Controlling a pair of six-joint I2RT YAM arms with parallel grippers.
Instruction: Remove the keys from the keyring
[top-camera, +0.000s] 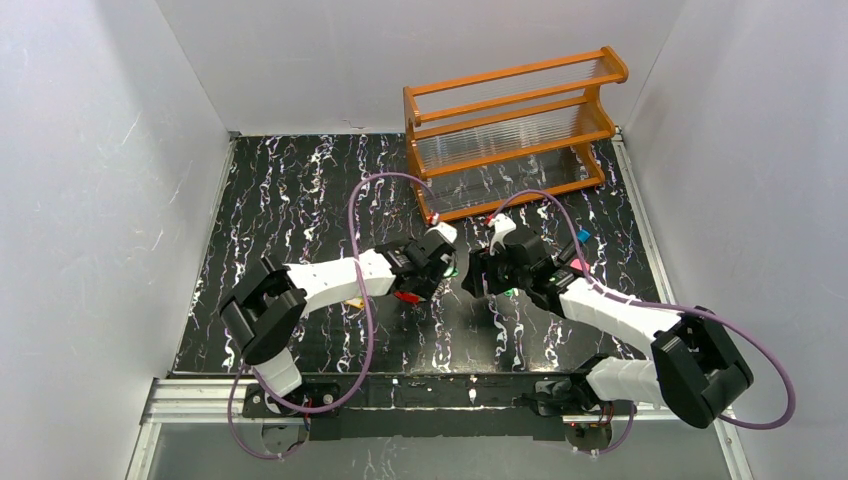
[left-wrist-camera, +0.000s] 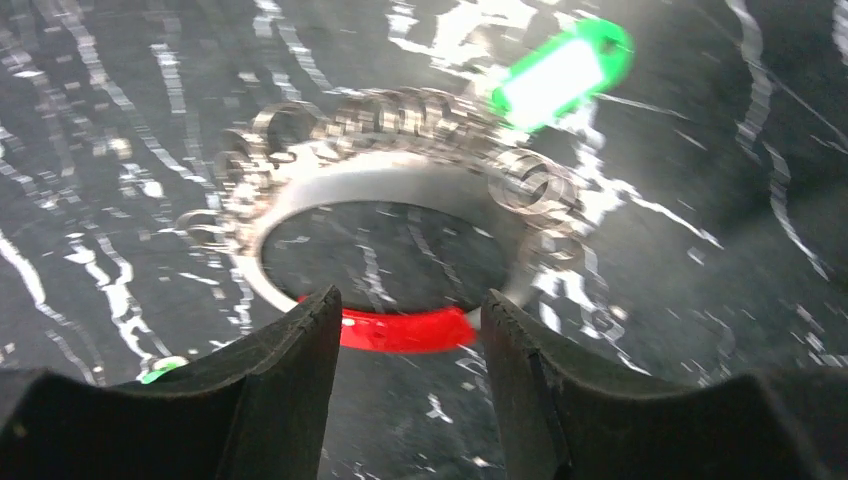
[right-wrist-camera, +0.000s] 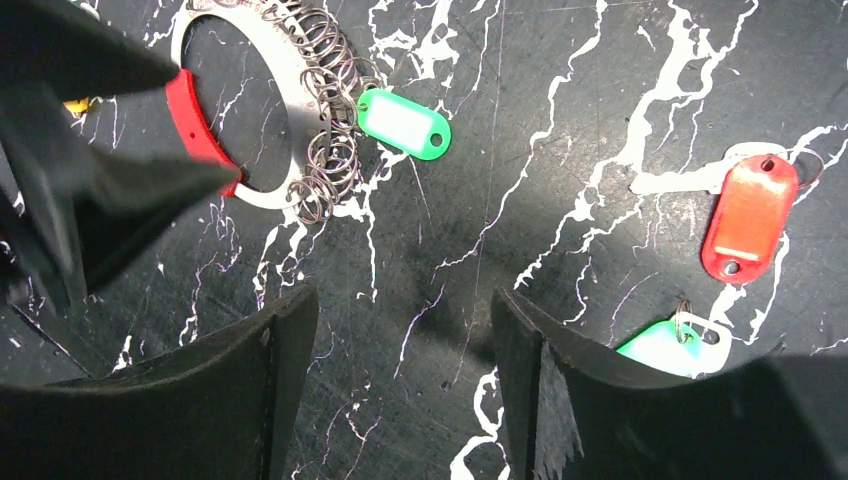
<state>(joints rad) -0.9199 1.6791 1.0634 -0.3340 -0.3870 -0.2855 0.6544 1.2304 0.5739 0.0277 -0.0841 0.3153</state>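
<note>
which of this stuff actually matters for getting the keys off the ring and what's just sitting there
For the job:
- keyring
- green key right beside the ring; whether it is attached cannot be told
- red key, lying apart from the ring
- second green key, also apart

Just lying about:
- orange wooden rack at the back of the table

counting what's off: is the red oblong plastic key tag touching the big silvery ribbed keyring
Apart. The right wrist view shows the red oblong plastic tag lying far right, with bare black marbled table between it and the silvery ribbed keyring.
</note>
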